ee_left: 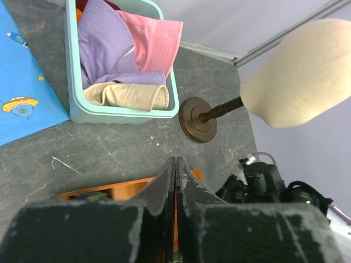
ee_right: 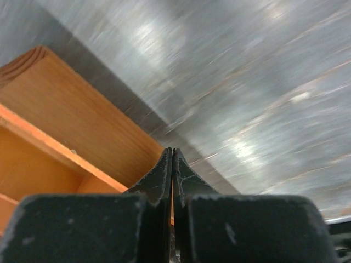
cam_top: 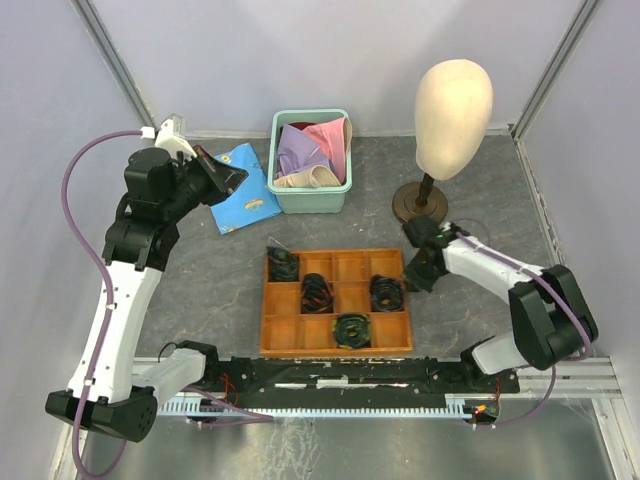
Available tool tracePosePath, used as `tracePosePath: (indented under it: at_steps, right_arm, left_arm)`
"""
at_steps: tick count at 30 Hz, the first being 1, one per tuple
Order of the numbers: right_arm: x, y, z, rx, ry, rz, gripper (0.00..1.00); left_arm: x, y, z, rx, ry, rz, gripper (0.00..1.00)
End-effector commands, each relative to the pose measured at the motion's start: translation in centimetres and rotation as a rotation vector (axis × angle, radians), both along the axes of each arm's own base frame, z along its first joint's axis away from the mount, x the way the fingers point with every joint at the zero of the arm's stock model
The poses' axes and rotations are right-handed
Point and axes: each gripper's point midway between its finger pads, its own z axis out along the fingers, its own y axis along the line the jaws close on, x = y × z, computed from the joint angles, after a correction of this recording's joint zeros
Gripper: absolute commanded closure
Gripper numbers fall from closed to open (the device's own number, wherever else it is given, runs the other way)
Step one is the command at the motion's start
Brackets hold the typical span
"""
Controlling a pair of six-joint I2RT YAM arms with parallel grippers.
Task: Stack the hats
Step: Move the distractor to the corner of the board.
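The hats lie bundled in a teal basket [cam_top: 281, 193] at the back middle of the table. A lavender hat [cam_top: 298, 153], a pink hat [cam_top: 330, 140] and a cream-beige hat [cam_top: 310, 178] show. In the left wrist view I see the lavender hat [ee_left: 104, 44], the pink hat [ee_left: 156, 41], the cream-beige hat [ee_left: 129, 96] and slivers of dark red [ee_left: 83, 3] and orange [ee_left: 79, 16] at the basket's far end. My left gripper [cam_top: 238, 177] is shut and empty, raised left of the basket; its tips [ee_left: 175, 161] touch. My right gripper [cam_top: 412, 280] is shut and empty, low beside the wooden tray.
A blue patterned cloth [cam_top: 240, 195] lies left of the basket. A cream mannequin head [cam_top: 453, 105] on a dark stand [cam_top: 420, 203] is at the back right. A wooden compartment tray [cam_top: 335, 348] with dark coiled items sits in the middle front; its side [ee_right: 82, 126] shows at the left of the right wrist view.
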Motion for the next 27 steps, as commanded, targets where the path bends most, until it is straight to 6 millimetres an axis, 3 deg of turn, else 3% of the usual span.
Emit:
tracePosePath:
  at_steps: [1, 6, 8, 10, 12, 15, 18, 20, 22, 27]
  right_arm:
    - [1.4, 10.0, 1.7, 0.205, -0.069, -0.012, 1.0]
    - [1.4, 21.9, 2.3, 0.328, -0.095, 0.118, 1.0]
    - [1.5, 25.4, 3.0, 0.388, -0.127, 0.158, 1.0]
    - [1.8, 27.5, 3.6, 0.464, -0.164, 0.176, 1.0]
    - [1.6, 27.7, 4.3, 0.479, -0.174, 0.19, 1.0]
    - [0.1, 25.1, 4.7, 0.375, -0.157, 0.297, 1.0]
    - [-2.2, 22.8, 4.8, 0.315, -0.118, 0.389, 1.0]
    - [-4.0, 22.5, 4.6, 0.315, -0.094, 0.45, 1.0]
    - [-6.0, 23.7, 4.4, 0.326, -0.076, 0.532, 1.0]
    - [-8.7, 29.3, 3.3, 0.439, -0.069, 0.646, 1.0]
  left_arm:
    - [-0.6, -1.3, 2.0, -0.045, -0.022, -0.071, 0.97]
    - [-1.0, -1.7, 1.7, -0.05, -0.009, -0.098, 0.97]
    - [-1.2, -1.7, 1.4, -0.043, 0.001, -0.103, 0.97]
    - [-1.6, -1.6, 1.2, -0.031, 0.008, -0.105, 0.97]
    - [-2.0, -1.4, 0.9, -0.027, 0.014, -0.103, 0.97]
    - [-2.5, -1.4, 0.5, -0.032, 0.021, -0.108, 0.97]
    - [-2.5, -1.5, 0.1, -0.035, 0.026, -0.112, 0.97]
    - [-2.5, -1.6, 0.0, -0.038, 0.03, -0.115, 0.97]
    - [-2.4, -1.7, 0.2, -0.044, 0.027, -0.119, 0.97]
    - [-2.5, -2.0, 1.3, -0.055, 0.013, -0.131, 0.97]
